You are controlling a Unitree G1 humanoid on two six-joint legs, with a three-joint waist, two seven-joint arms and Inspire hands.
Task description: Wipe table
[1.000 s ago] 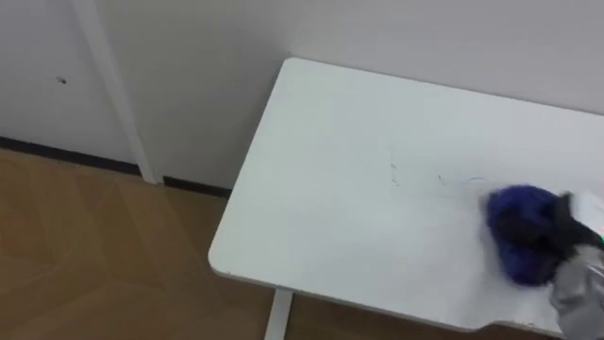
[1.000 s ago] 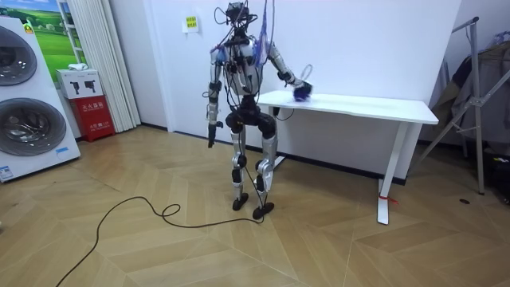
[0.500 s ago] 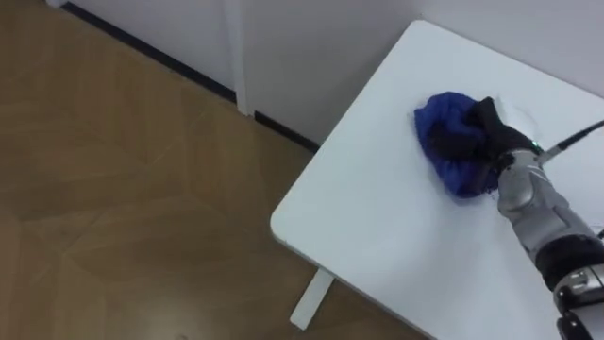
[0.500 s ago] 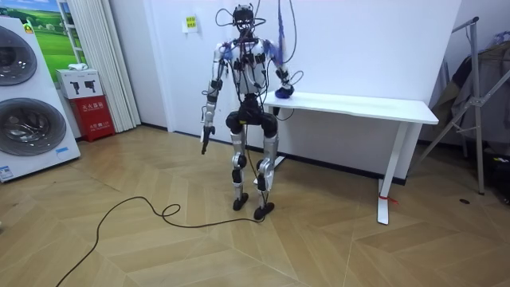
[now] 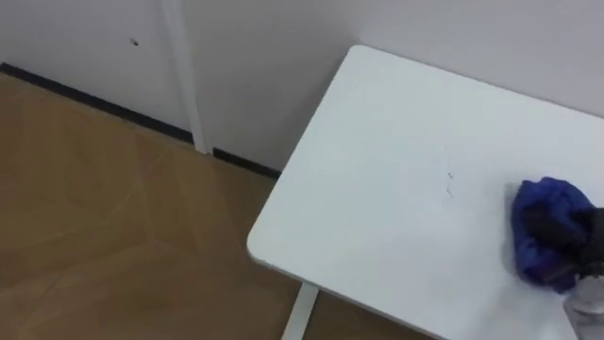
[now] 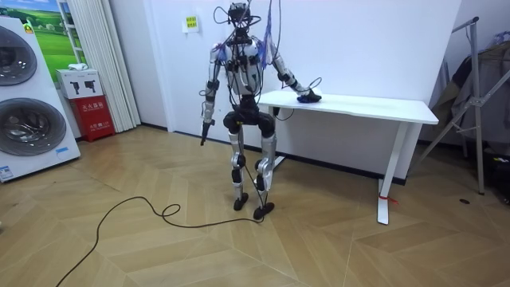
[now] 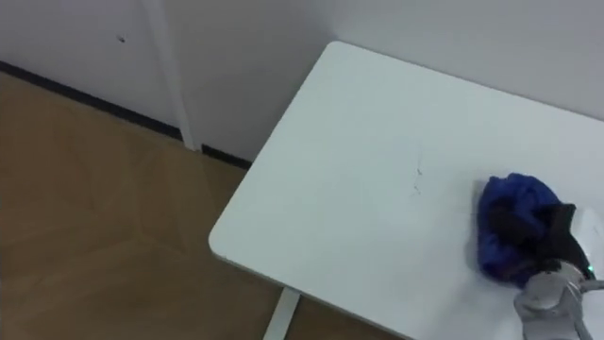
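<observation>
Right hand (image 7: 545,236) is clamped on the blue cloth (image 7: 495,241), lower right of frame on the white table (image 7: 377,142). Bare tabletop lies toward upper left. Left hand (image 6: 204,135) hangs farther off.

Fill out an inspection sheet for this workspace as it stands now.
Surface: white table, faint thin marks to the left of the cloth.
Job's things: blue cloth, bunched, lying on the table.
Clutter: nothing seen.
Hands: right hand closed on the blue cloth; left hand hangs at the robot's side, away from the table.
Cables: nothing seen on the table.
Surroundings: wooden floor; white wall behind the table; washing machine and red box at the room view's left.
</observation>
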